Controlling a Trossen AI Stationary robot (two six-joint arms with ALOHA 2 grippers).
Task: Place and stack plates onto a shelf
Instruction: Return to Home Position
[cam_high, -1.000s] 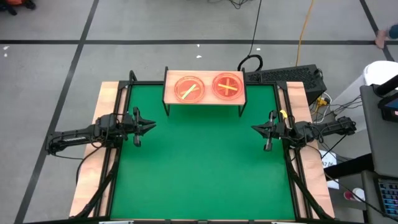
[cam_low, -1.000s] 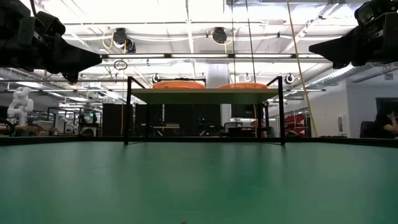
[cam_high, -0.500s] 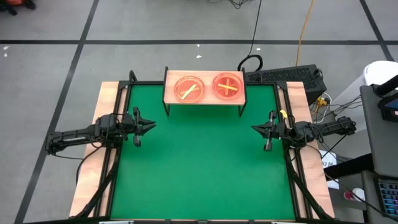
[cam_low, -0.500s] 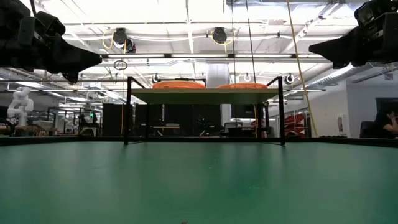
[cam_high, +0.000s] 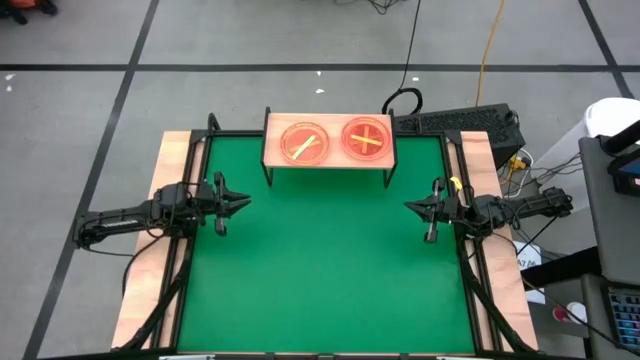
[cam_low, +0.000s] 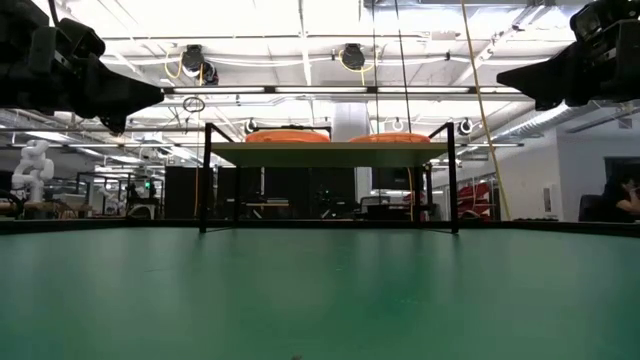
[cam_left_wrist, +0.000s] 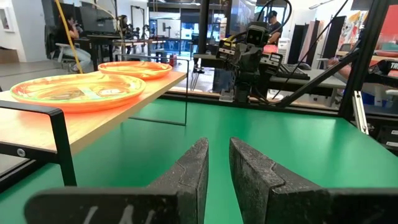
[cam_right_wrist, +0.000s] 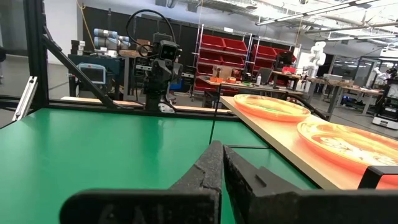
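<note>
The shelf (cam_high: 328, 160) stands on thin black legs at the far middle of the green mat. Its light wooden board carries two orange-amber plate stacks. The left stack (cam_high: 304, 143) shows a yellow stripe and the right stack (cam_high: 367, 139) a yellow cross. The low view shows both stacks (cam_low: 287, 135) (cam_low: 390, 138) resting flat on the board (cam_low: 325, 152). My left gripper (cam_high: 245, 203) (cam_left_wrist: 218, 144) hovers at the mat's left side, its fingers a narrow gap apart and empty. My right gripper (cam_high: 408, 207) (cam_right_wrist: 222, 147) hovers at the right side, shut and empty. Both point toward the middle.
A black frame (cam_high: 190, 190) borders the green mat (cam_high: 325, 270), with bare wooden table strips outside it. A keyboard (cam_high: 455, 122) lies to the right of the mat's near right corner, and cables lie beyond the far right corner. The mat between the two grippers and in front of the shelf is bare.
</note>
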